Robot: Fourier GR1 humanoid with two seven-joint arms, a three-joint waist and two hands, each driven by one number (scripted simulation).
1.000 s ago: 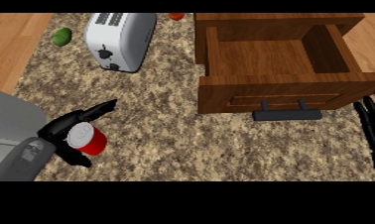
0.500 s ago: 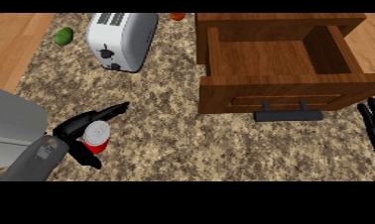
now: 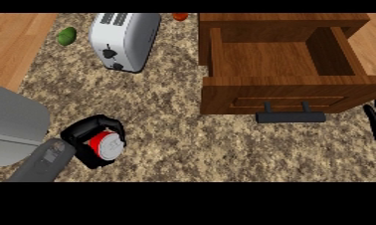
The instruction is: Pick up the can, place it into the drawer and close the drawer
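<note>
The can point(image 3: 108, 145), red with a pale lid, is low on the left of the speckled stone table point(image 3: 183, 139), well apart from the drawer point(image 3: 272, 93). The left hand point(image 3: 81, 132) is curled round the can, fingers and thumb wrapping its sides, and the can is tipped, its lid leaning to the right and toward the robot. The step in hand is judged to be securing the grasp before the lift. To do it well, the hand should enclose the can's body evenly, raise it straight up and keep it steady. It should then carry the can to the right, high enough to clear the drawer's front wall, before lowering it. The wooden drawer stands pulled out with its interior exposed, its black drawer handle point(image 3: 290, 117) facing the robot. The path between can and drawer shows only bare table. A silver toaster point(image 3: 123, 40) lies on the far left, with a small green fruit point(image 3: 67, 35) to its left and a red item point(image 3: 180, 16) at the table's far edge. The right hand point(image 3: 371, 119) shows only as a dark sliver at the view's right edge, and its state cannot be told. Wooden flooring point(image 3: 22, 45) borders the table on the left.
</note>
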